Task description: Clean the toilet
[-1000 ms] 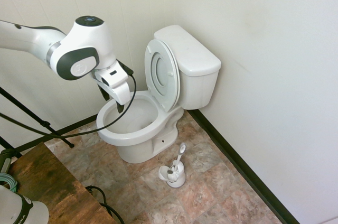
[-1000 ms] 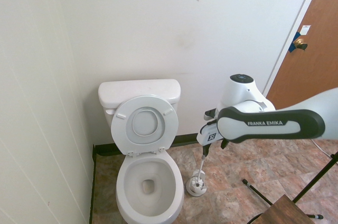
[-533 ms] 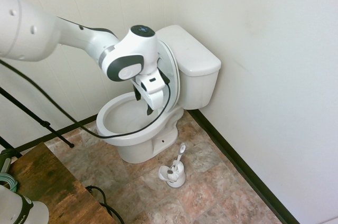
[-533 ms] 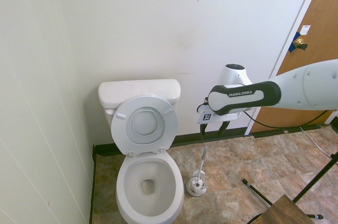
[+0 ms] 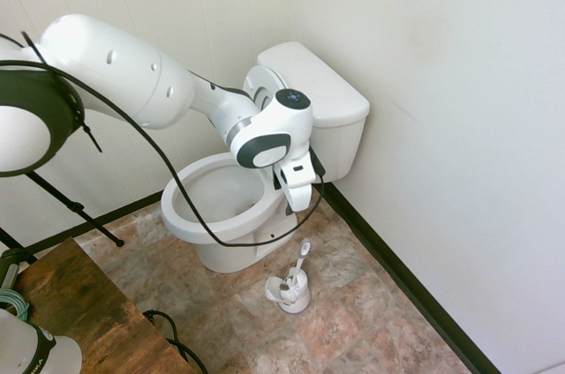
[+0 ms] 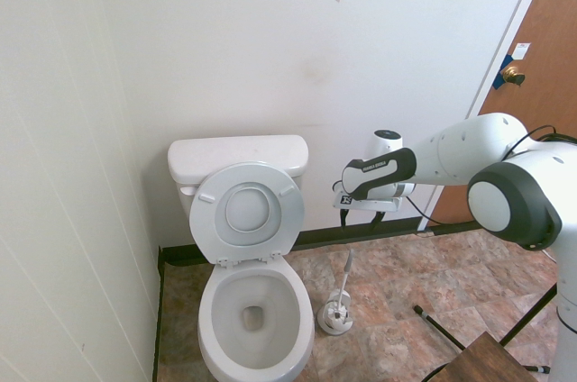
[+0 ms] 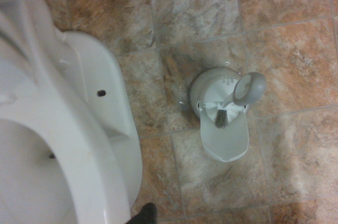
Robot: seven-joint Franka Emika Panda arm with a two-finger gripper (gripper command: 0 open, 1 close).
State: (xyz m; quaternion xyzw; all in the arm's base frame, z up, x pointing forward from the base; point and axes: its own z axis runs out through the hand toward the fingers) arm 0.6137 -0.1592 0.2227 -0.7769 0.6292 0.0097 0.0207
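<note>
Jaws wide apart, nothing in gripper (image 6: 361, 218); toilet (image 6: 256, 321) beside brush holder (image 6: 334, 317), lid (image 6: 247, 215) up, so risk is descending off-line onto the upright brush handle (image 6: 348, 262), knocking it and tipping the holder, or later clipping the bowl rim

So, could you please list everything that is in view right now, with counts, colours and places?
Toilet: one, white, against the wall, lid and seat raised
Toilet brush: one, white and grey, standing in its holder
Brush holder: one, white, on the floor beside the toilet
Wooden surface: one, brown, near the arm's base
Door: one, brown, brass knob
Floor: tiled, reddish and grey
Robot arm: one, white and black
Gripper: one, dark fingers apart, empty
</note>
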